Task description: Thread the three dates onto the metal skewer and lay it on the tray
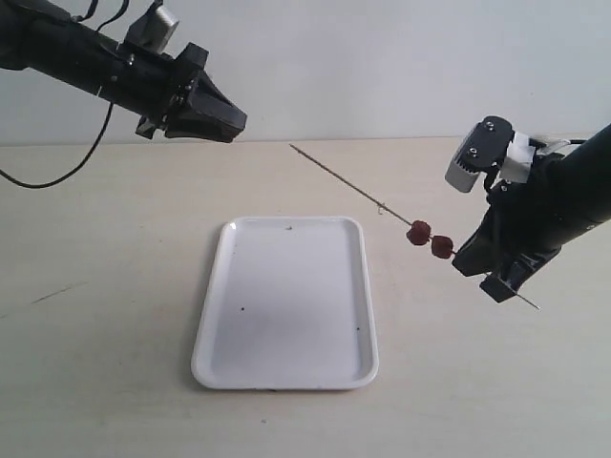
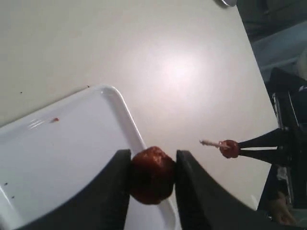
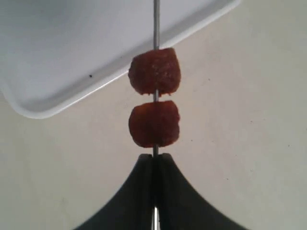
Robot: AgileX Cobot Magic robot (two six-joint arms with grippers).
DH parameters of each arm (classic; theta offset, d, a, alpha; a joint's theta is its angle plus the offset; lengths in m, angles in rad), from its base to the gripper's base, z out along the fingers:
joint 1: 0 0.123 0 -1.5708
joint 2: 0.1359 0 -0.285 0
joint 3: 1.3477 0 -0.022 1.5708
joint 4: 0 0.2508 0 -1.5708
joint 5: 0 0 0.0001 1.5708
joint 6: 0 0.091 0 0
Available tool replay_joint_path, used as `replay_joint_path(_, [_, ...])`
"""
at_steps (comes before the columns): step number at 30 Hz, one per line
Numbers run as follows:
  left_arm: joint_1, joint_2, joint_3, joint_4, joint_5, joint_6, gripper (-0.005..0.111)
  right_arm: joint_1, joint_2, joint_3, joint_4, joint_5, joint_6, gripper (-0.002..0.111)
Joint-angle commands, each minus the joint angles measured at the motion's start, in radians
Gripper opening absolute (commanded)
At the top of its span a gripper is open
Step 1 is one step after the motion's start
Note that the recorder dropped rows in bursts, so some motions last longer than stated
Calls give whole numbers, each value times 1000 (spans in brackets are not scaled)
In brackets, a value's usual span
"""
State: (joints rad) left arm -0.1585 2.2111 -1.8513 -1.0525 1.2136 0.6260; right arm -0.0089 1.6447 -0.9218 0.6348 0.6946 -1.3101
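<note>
My right gripper (image 1: 468, 260) is shut on the metal skewer (image 1: 353, 187), which slants up and away toward the back left, its tip free in the air. Two dates (image 1: 419, 233) (image 1: 441, 246) sit threaded on it just ahead of the fingertips; the right wrist view shows them (image 3: 154, 71) (image 3: 154, 123) one behind the other on the rod (image 3: 156, 24). My left gripper (image 1: 239, 122), high at the back left, is shut on the third date (image 2: 152, 174). The white tray (image 1: 224, 277) lies flat on the table between the arms, holding nothing.
The tray (image 2: 120, 103) carries a few tiny dark specks and a reddish crumb (image 2: 55, 120). A black cable (image 1: 67, 167) loops down from the left arm onto the beige table.
</note>
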Motion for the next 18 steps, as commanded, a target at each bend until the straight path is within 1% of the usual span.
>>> replay_joint_path(1, [-4,-13,-10,-33,7,-20,32,-4,25,-2,75,43,-164,0])
replay_joint_path(3, [-13,-11,-10,-41,7,-25,32,-4,42,-2,146,52,-248,0])
replay_joint_path(6, [-23,-11,-10,-41,7,-32,32,-4,58,-2,214,36,-298,0])
replay_joint_path(15, [-30,-11,-10,-41,7,-58,32,-4,66,-2,219,-13,-258,0])
replay_joint_path(18, [-30,-11,-10,-41,7,-58,30,-4,66,-2,219,-25,-258,0])
